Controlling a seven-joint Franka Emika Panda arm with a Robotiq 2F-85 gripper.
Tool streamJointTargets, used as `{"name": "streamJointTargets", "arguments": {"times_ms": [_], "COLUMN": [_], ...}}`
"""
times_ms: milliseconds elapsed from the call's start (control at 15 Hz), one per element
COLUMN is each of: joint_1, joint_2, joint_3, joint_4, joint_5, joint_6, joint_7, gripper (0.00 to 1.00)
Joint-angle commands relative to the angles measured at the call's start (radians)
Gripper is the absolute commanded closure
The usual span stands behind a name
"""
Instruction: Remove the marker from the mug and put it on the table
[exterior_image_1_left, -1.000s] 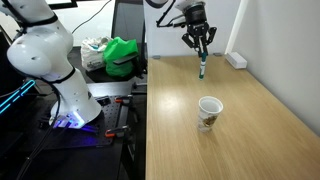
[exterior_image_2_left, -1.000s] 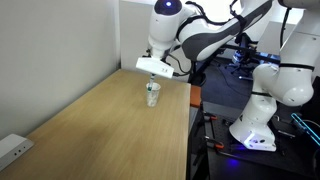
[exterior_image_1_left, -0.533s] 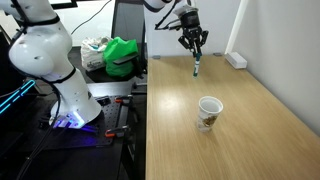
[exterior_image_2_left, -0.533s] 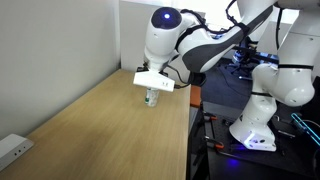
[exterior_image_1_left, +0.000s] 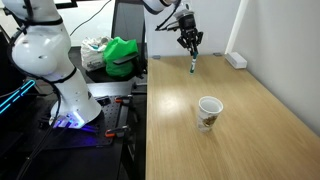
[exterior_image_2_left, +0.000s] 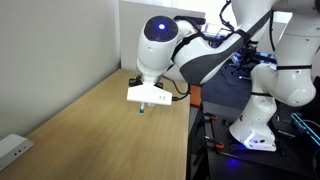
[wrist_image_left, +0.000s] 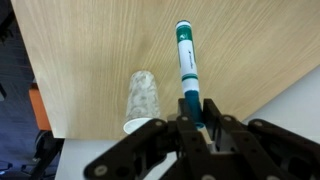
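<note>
Well apart from the marker, the mug stands on the table.

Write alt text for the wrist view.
The pincer grips a green-and-white marker by one end, the rest reaching out over the light wood table. A white mug sits apart, left of the marker in the picture.

The wrist view looks down past the fingers, well above the table; both exterior views face them from opposite table ends, farther off.
</note>
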Motion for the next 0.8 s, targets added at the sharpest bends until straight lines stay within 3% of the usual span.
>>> {"name": "streamJointTargets", "arguments": {"times_ms": [0,733], "joint_1": [0.027,0.068], "joint_2": [0.096,0.231], "joint_3": [0.003,-0.023], "joint_4": [0.106,0.286], "joint_5": [0.045,0.235], "joint_6": [-0.003,-0.003], "joint_7": [-0.036,-0.18], "gripper": [0.95,0.95]}}
